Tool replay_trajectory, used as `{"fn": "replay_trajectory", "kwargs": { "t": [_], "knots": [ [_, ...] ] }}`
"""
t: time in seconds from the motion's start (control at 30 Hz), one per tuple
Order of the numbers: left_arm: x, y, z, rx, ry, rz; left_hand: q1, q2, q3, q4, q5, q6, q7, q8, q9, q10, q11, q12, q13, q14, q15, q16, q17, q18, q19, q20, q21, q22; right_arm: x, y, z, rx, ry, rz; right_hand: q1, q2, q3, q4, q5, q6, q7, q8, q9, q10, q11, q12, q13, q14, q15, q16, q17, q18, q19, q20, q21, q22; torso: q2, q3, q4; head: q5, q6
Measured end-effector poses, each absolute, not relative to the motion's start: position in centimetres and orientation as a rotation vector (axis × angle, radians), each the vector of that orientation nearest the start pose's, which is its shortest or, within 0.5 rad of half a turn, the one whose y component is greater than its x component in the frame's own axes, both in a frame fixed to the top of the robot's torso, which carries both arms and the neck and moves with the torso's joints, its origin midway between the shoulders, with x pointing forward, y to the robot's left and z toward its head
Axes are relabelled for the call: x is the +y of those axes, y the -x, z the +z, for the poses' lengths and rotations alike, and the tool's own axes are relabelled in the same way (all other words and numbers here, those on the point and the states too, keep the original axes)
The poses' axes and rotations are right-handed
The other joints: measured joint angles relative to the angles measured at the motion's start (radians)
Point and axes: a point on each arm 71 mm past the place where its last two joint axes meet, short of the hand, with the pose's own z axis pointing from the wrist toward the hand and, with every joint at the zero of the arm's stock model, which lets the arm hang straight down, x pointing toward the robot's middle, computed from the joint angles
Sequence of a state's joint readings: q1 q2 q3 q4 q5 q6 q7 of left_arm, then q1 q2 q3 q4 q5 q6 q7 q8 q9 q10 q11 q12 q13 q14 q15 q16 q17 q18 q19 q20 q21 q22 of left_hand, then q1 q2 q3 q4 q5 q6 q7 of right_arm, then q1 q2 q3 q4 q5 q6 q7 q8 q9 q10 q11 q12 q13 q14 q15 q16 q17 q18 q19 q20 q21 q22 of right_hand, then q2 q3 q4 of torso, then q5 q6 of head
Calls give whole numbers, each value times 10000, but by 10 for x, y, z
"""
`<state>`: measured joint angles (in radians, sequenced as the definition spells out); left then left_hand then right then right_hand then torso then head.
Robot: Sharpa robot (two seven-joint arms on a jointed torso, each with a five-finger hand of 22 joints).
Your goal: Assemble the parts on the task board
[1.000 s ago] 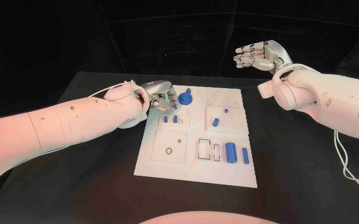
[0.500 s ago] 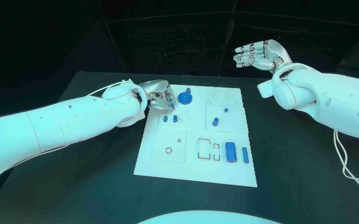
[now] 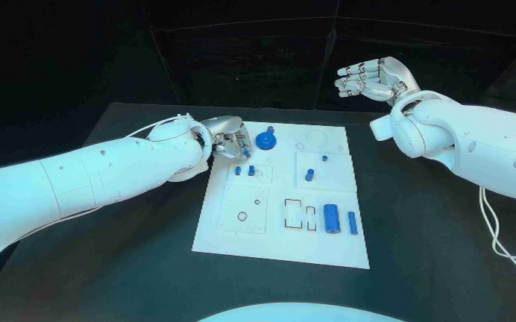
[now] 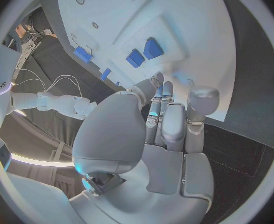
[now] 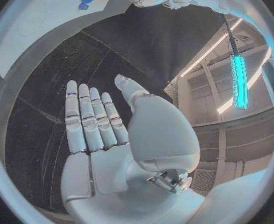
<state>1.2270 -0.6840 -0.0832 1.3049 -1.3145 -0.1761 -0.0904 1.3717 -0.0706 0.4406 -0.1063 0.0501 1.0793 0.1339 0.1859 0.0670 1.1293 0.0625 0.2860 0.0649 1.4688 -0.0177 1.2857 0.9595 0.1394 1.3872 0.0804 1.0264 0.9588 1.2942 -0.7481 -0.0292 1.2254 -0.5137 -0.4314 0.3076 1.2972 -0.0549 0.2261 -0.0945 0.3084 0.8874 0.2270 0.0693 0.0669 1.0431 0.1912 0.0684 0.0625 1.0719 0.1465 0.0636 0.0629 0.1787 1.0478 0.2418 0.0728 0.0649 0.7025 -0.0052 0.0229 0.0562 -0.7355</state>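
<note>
The white task board [image 3: 282,251] lies in the middle of the black table. A blue gear [image 3: 265,141] stands near its far left corner, and two small blue pieces [image 3: 245,171] sit just below it. A blue peg [image 3: 309,175], a blue cylinder [image 3: 331,218] and a thin blue bar [image 3: 352,223] lie further right. My left hand [image 3: 229,143] is at the board's far left edge beside the gear, fingers close together with their tips down on the board [image 4: 174,15]. Whether it pinches anything is hidden. My right hand [image 3: 371,80] hangs raised beyond the board's far right corner, fingers side by side and partly open, holding nothing.
Black table [image 3: 430,247] surrounds the board on every side. The board carries several raised square plates and open slots [image 3: 292,214]. My left forearm [image 3: 97,177] crosses the table's left side, and my right forearm [image 3: 457,139] hangs over its right side.
</note>
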Motion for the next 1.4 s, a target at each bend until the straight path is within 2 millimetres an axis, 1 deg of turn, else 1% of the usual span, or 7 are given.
{"fn": "replay_trajectory", "kwargs": {
  "t": [0.2,0.27,1.4],
  "knots": [
    [181,-522,-210,18555,-934,-6424,-3,3,0,0,0,-1,-1,-1,0,3,4,0,0,0,0,0,-1,0,0,0,0,-1,-252,-556,-135,13441,-6167,11029,0,0,0,0,0,0,0,0,0,0,0,0,0,0,0,0,0,0,0,0,0,0,1,-1,0,-8,-7],
    [180,-522,-210,18564,-941,-6432,-77,0,0,0,0,-1,-1,-1,0,35,36,0,0,0,0,0,-15,0,0,0,0,-1,-252,-556,-135,13442,-6166,11031,0,0,0,0,0,0,0,0,0,0,0,0,0,0,0,0,0,0,0,0,0,0,1,-2,0,-12,-7],
    [173,-521,-211,18778,-1002,-6429,-76,-1,-1,-1,0,-3,-2,-9,4,34,36,-36,-1,0,0,0,-28,0,0,0,47,39,-251,-556,-135,13460,-6155,11059,0,0,0,0,0,0,0,0,0,0,0,0,0,0,0,0,0,0,0,0,0,1,-1,-1,8,-35,-32]
  ]
}}
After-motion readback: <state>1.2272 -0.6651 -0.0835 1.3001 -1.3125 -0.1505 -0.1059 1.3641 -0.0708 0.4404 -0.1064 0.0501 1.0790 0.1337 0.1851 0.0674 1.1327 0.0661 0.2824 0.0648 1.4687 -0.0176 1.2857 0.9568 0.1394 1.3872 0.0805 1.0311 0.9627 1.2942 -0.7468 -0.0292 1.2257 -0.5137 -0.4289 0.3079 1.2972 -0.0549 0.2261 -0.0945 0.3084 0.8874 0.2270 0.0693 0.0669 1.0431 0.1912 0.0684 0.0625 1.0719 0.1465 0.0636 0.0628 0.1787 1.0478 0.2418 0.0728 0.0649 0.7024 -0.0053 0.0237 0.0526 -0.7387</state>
